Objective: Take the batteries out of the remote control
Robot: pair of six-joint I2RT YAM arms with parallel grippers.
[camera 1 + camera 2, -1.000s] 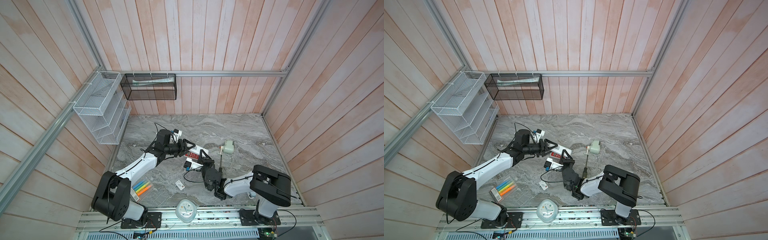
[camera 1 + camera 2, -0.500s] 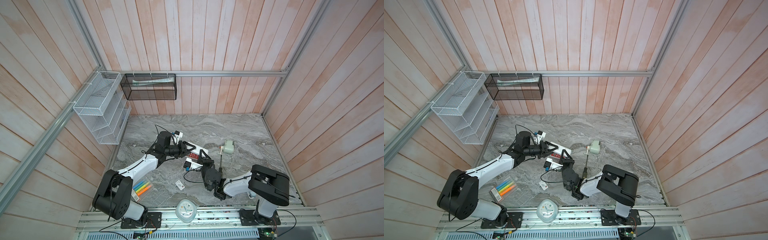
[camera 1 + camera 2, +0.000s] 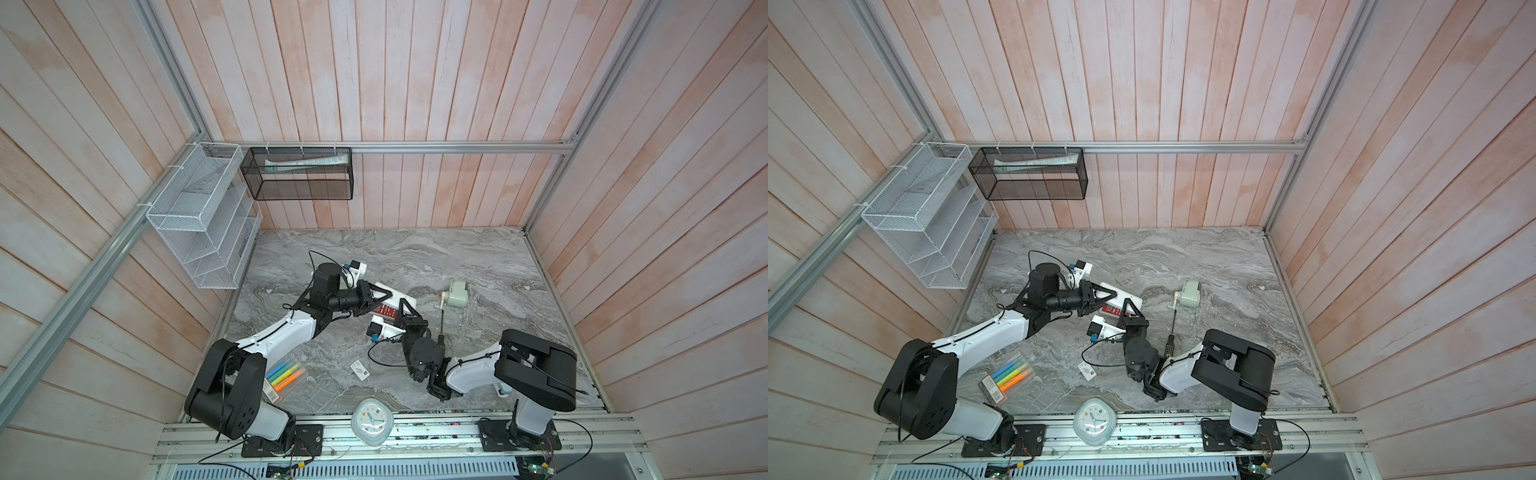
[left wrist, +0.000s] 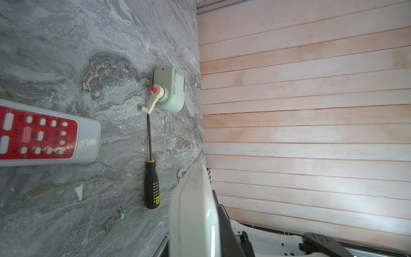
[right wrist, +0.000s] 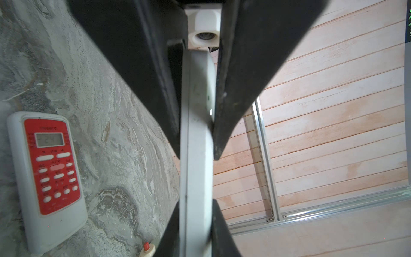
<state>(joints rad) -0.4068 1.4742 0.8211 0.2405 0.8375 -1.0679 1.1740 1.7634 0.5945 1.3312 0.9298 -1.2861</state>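
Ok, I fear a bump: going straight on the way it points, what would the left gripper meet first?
Probably the white plastic remote control clamped in the right gripper; the left gripper sits at its end, though depth is unclear.

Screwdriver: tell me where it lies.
In a top view the screwdriver lies on the table, right of centre, tip toward the pale green crank box, handle beside the right arm.

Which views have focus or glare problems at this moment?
Right wrist view: fingers of the right gripper loom large and out of focus, with a small glint on the white remote they clamp. Left wrist view: screwdriver sharp, red remote slightly soft. Both top views: evenly lit, only soft shadows.
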